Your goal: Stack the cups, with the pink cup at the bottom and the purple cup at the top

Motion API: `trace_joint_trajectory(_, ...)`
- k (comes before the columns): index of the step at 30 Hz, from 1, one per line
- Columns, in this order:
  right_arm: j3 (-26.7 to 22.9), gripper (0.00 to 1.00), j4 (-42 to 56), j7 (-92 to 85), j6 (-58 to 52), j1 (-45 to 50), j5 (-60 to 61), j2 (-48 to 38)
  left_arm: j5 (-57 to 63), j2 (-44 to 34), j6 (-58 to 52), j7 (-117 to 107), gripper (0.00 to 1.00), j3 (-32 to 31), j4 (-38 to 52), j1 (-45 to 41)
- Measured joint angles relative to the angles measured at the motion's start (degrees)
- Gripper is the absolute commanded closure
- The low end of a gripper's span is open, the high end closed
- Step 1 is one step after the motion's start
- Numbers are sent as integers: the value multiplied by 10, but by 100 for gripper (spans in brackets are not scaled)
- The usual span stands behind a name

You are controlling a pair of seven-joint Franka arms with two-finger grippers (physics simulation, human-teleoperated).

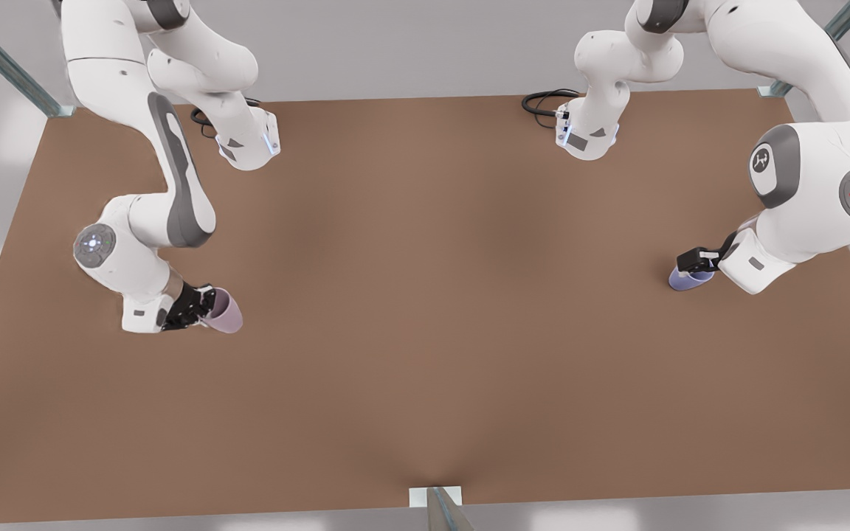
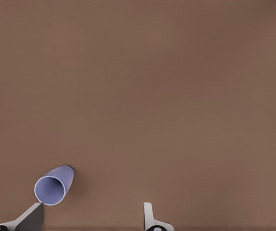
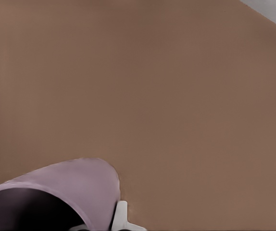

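The pink cup (image 1: 224,310) was held in the right tool (image 1: 200,308); the left tool (image 1: 698,259) was spread wide just beside the purple cup (image 1: 687,279).

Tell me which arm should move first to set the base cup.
Right. Its end effector is at the pink cup, which goes at the bottom; the left end effector is open beside the purple cup, which goes on top.

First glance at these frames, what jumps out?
Two cups sit far apart on the brown table, each with a gripper at it. The right gripper, at the front view's left, is at the rim of the tilted pink cup. The left gripper, fingers open, is at the front view's right, just above the purple cup.
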Motion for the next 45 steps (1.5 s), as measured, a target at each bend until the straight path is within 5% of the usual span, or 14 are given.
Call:
trace_joint_trajectory(10,-2,79,509,333,-116,313,-3,363,1,0,-2,0,0,0,0,0)
trace_joint_trajectory(14,-32,79,605,463,-140,366,-4,457,1,2,-2,0,0,1,0,1)
trace_joint_trajectory(23,-37,77,615,676,-138,375,-5,494,1,5,0,0,0,3,0,1)
trace_joint_trajectory(26,-41,51,615,728,-133,380,-7,499,1,14,1,0,0,10,-1,1)
trace_joint_trajectory(30,-41,47,613,786,-125,380,-7,500,1,29,7,1,0,27,-10,2)
trace_joint_trajectory(31,-41,35,612,799,-123,380,-7,500,1,24,15,4,0,37,-35,1)
trace_joint_trajectory(33,-42,33,611,821,-119,380,-7,500,0,16,35,15,0,61,-77,3)
trace_joint_trajectory(35,-44,16,609,842,-118,380,-7,498,0,9,59,32,0,85,-119,2)
trace_joint_trajectory(37,-46,16,607,860,-118,381,-7,493,0,-1,93,55,0,111,-174,4)
trace_joint_trajectory(42,-45,15,510,890,-118,369,-10,401,1,-4,200,116,0,137,-285,7)
trace_joint_trajectory(45,-44,0,367,891,-117,324,-16,252,1,-3,257,150,0,151,-326,7)
